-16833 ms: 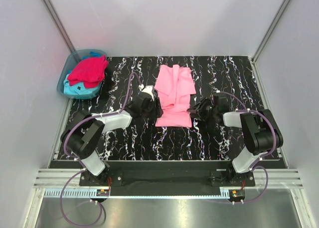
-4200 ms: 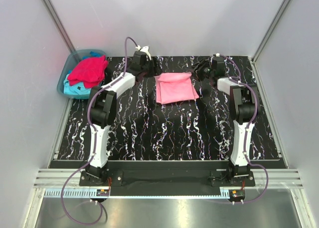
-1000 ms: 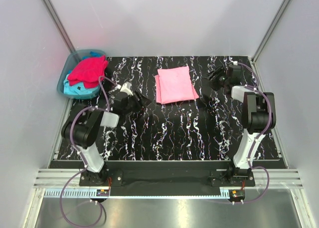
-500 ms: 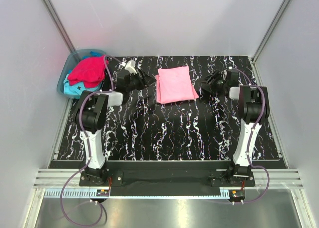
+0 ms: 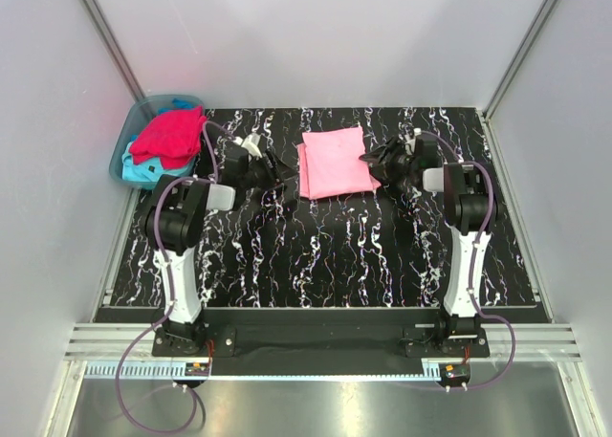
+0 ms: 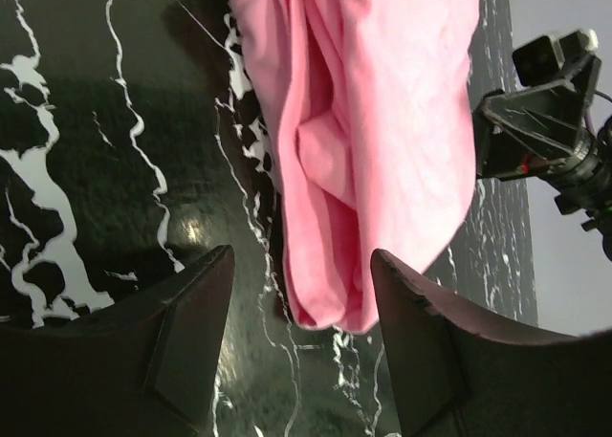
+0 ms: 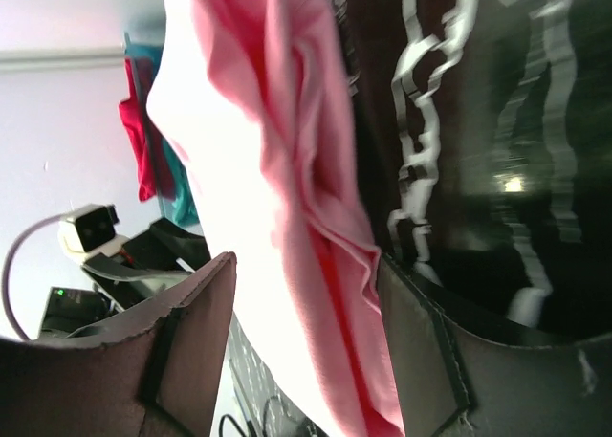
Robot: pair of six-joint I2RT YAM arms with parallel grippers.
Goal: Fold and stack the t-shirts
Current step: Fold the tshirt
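Both your arms have swung inward since a second ago. On the table [image 5: 325,255], the far-left tub [image 5: 168,100] holds the red t-shirt [image 5: 170,136] and turquoise t-shirt [image 5: 148,172]. The folded pink t-shirt [image 5: 335,162] lies centre-back, with the left gripper [image 5: 287,181] and right gripper [image 5: 370,159] flanking it, spread and empty.

Robot lab test cell, not a home. Enclosure is plain white panel walls [image 5: 316,45] on aluminium extrusion posts [image 5: 101,31]. The left arm [image 5: 180,284] and right arm [image 5: 464,274] are bolted to a black base plate [image 5: 316,332] at the near edge of a black marble-pattern table [image 5: 335,255]. Purple cables [image 5: 118,384] loop over a bare metal sheet [image 5: 316,408]. Props look staged: a plastic tub [image 5: 121,160] of t-shirts [image 5: 170,136] and one folded pink t-shirt [image 5: 335,162].
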